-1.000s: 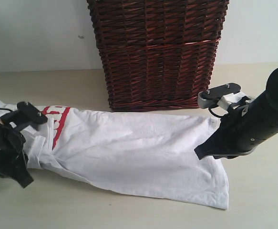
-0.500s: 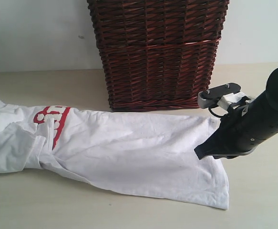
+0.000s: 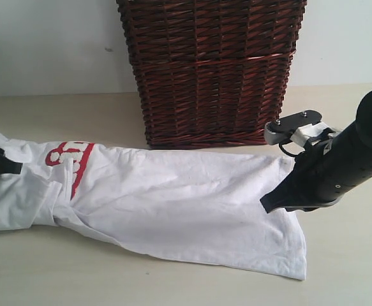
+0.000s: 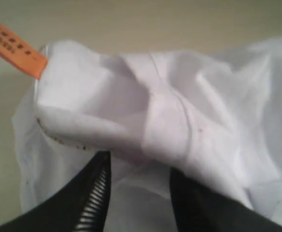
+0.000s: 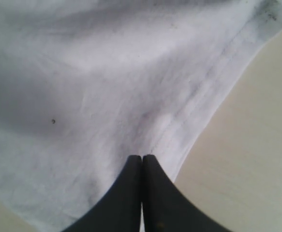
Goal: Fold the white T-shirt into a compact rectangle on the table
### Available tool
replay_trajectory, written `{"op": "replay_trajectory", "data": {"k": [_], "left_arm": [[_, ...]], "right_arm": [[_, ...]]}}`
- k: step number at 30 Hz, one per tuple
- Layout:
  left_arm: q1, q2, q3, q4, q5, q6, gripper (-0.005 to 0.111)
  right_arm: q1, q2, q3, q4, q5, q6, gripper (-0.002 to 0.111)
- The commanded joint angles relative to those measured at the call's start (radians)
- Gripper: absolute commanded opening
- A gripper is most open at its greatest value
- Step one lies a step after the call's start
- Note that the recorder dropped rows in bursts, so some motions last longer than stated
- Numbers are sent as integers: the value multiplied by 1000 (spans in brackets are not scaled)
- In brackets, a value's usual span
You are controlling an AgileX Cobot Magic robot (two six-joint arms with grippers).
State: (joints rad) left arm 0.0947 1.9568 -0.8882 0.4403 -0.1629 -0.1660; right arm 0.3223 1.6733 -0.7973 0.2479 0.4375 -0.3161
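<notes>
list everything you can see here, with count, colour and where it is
white T-shirt: one, white with red lettering, spread along the table in front of the basket
orange tag: one, orange, at the shirt's collar end
wicker basket: one, dark reddish brown, standing behind the shirt against the wall
table: one, pale beige, under everything
wall: one, off-white, behind the table
left gripper: one, black, open, its jaws astride a bunched fold near the collar
right gripper: one, black, shut on nothing, just above the shirt's hem at the other end
</notes>
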Motion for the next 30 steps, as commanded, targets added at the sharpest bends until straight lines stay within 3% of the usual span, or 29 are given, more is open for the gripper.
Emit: {"op": "replay_trajectory", "data": {"k": [1,7,10,12,19,30], "left_arm": [[1,-1,-7,-52,-101,2,40],[1,22,-7,-8,-94,6,36],[1,36,-7,-6,-58,9,18],[1,36,-7,-6,-23,24,0],[1,-19,-7,27,198,144,0],[1,-306,-7,22,453,244,0]], "right_arm": [[3,-9,3,5,-13,-8,0],[3,-9,3,5,-7,-8,0],[3,-9,3,5,-1,-8,0],[3,-9,3,8,-2,-8,0],[3,-9,3,8,0,-8,0],[3,-9,3,8,6,-14,0]]}}
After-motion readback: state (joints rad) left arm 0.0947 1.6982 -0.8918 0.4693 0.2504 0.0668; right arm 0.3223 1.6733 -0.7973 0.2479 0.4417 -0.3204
